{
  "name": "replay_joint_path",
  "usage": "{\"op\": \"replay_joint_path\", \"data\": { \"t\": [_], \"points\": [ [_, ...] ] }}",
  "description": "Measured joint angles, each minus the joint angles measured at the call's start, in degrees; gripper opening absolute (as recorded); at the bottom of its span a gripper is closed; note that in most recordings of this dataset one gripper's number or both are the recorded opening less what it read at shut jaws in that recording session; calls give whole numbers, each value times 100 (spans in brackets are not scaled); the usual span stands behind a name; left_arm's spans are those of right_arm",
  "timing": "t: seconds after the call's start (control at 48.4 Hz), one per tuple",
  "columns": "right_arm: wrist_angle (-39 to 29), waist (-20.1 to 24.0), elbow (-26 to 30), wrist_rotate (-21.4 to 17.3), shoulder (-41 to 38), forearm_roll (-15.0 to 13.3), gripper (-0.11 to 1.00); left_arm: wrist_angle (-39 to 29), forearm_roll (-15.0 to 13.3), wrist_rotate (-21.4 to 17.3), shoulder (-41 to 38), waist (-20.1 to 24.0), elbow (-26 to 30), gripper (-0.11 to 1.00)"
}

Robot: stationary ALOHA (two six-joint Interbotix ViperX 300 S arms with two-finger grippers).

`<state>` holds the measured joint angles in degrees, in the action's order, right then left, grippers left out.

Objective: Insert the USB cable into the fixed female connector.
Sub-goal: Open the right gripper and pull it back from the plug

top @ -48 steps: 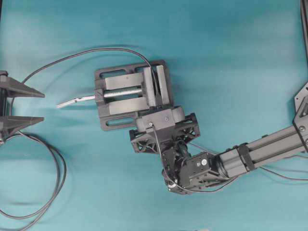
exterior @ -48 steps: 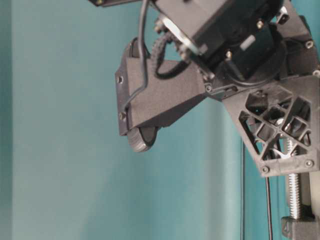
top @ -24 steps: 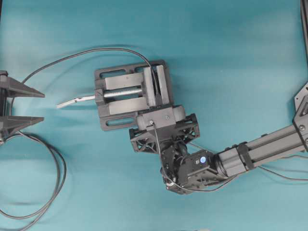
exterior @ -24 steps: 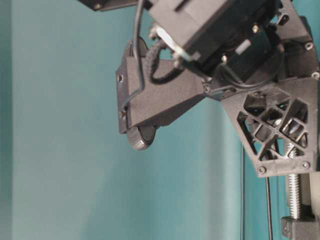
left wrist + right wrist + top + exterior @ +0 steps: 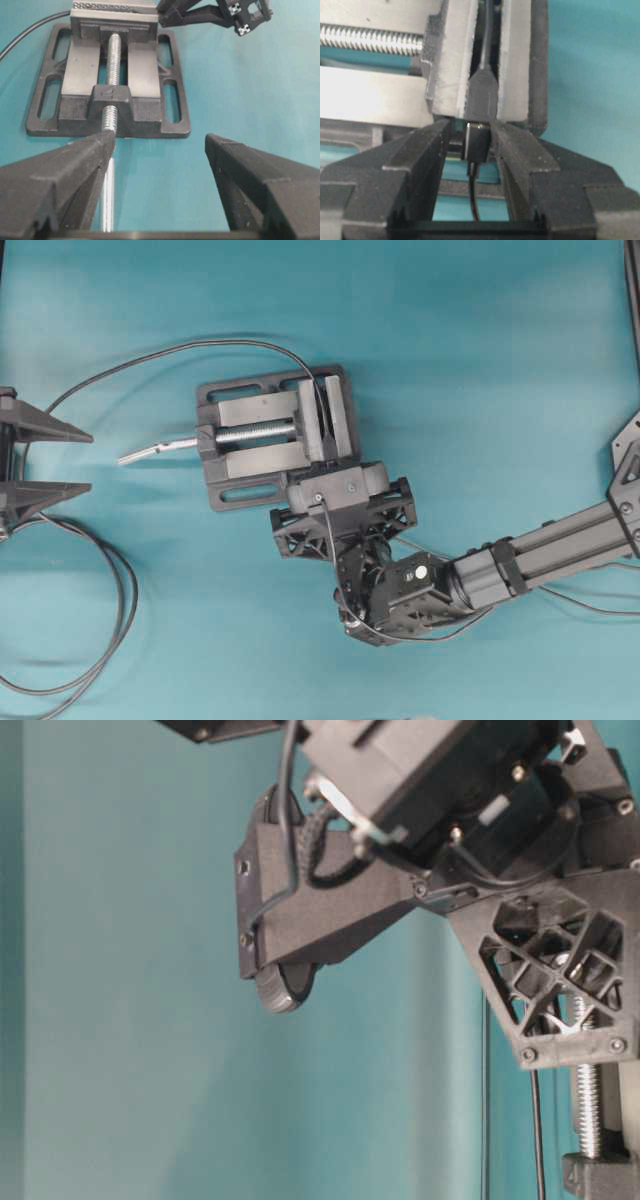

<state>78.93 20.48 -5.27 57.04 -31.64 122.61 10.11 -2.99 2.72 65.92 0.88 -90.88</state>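
Observation:
In the right wrist view the USB cable's black plug point(image 5: 477, 142) sits between the fingers of my right gripper point(image 5: 472, 131), which is shut on it. The plug's front butts against the fixed female connector point(image 5: 481, 97), and no silver tip shows. The connector is clamped upright between the vise jaws, and its lead point(image 5: 487, 30) runs away from the camera. The USB cable's thin wire point(image 5: 474, 195) trails back between my fingers. From overhead, my right gripper point(image 5: 330, 475) is at the vise's near side. My left gripper point(image 5: 50, 460) stands open at the far left, holding nothing.
The dark grey vise point(image 5: 270, 440) stands mid-table, its silver screw handle point(image 5: 150, 450) pointing left toward my left gripper point(image 5: 160, 140). The connector's lead point(image 5: 180, 348) arcs to the left edge. A thicker grey looped cable point(image 5: 100, 640) lies at the lower left.
My right wrist rocked slightly at the vise, nudging toward it and then settling back with the plug between its fingers. My left gripper has not moved.

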Motion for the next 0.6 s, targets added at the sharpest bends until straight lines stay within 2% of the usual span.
{"op": "replay_joint_path", "data": {
  "t": [0.207,0.434,0.599],
  "points": [
    [9,53,0,0,9,18,47,0,0,0,0,9,0,88],
    [149,176,-9,-9,0,202,47,9,0,0,0,0,0,88],
    [264,272,-9,-9,9,220,47,0,-9,0,0,0,0,88]
  ]
}}
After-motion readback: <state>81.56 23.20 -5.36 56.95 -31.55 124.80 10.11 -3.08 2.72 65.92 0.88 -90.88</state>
